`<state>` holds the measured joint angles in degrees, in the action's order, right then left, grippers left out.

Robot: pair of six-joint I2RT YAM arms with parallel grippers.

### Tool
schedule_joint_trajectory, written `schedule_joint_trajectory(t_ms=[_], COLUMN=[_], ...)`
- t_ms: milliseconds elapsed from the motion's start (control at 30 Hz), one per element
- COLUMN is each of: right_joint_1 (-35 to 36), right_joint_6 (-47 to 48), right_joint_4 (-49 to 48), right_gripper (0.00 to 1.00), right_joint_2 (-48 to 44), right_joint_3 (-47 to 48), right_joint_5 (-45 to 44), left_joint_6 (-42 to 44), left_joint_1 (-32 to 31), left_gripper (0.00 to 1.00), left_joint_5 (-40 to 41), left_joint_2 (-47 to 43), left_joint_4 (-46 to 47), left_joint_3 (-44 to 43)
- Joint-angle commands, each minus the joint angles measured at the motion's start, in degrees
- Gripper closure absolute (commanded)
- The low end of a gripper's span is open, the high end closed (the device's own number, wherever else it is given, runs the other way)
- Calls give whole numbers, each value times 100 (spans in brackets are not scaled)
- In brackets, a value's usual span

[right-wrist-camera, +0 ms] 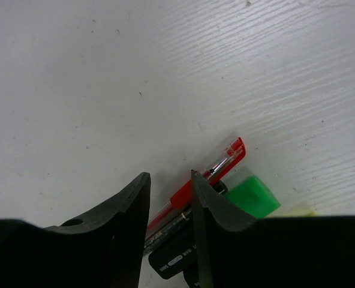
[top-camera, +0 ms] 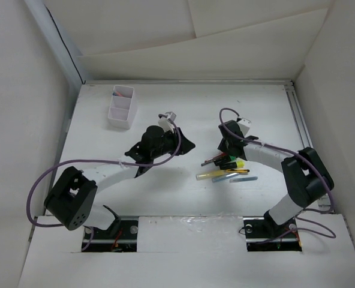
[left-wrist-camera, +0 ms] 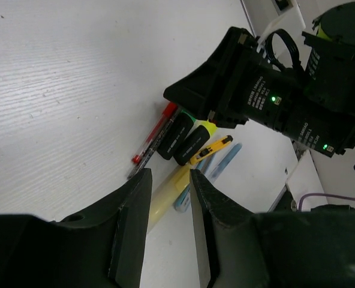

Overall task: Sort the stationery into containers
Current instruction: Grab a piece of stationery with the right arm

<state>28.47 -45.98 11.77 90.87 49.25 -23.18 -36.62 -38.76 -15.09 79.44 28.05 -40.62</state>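
While the stationery (top-camera: 225, 169) is lying heaped on the table (top-camera: 165, 198) in front of the right arm, the picking step is getting under way. The right gripper (right-wrist-camera: 168, 195) is hanging low over the far edge of the pile, jaws partly apart and holding nothing, with the red pen (right-wrist-camera: 225, 159) running slantwise under the gap. By my judgement the next move is calling for a drop around that pen alone, then a close. A thin black pen is lying right against the red one and is risking being caught with it. Closer in, a yellow-capped marker (left-wrist-camera: 192, 143), a yellow highlighter (top-camera: 212, 176) and a light blue pen (left-wrist-camera: 222, 162) are crowding together. The white box (top-camera: 119, 123) is standing well apart at the far left, with something red showing in its farthest compartment, so a long carry is waiting. The left gripper (left-wrist-camera: 170, 177) is hovering between pile and box, jaws narrowly apart and empty, and is sitting near that carry path.
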Motion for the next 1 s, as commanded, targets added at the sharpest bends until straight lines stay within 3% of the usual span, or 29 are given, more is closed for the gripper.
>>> schedule_joint_trajectory(t_ms=[0,533,733,967], right_joint_1=[36,273,677,678], right_joint_6=[-175,-509,-562,-852], right_joint_4=[115,449,923,1231], right_gripper=[61,68,70,70], right_joint_2=[211,581,10,440], right_joint_3=[356,594,725,796], right_joint_5=[-46,-64,-960,-795], left_joint_6=[85,138,138,76], left_joint_1=[18,70,71,123], left_gripper=[72,72,72,72], left_joint_5=[-257,-310,-249,-424], left_joint_2=[-253,-727,-842,-895], left_joint_4=[271,174,174,227], left_joint_3=[54,116,169,169])
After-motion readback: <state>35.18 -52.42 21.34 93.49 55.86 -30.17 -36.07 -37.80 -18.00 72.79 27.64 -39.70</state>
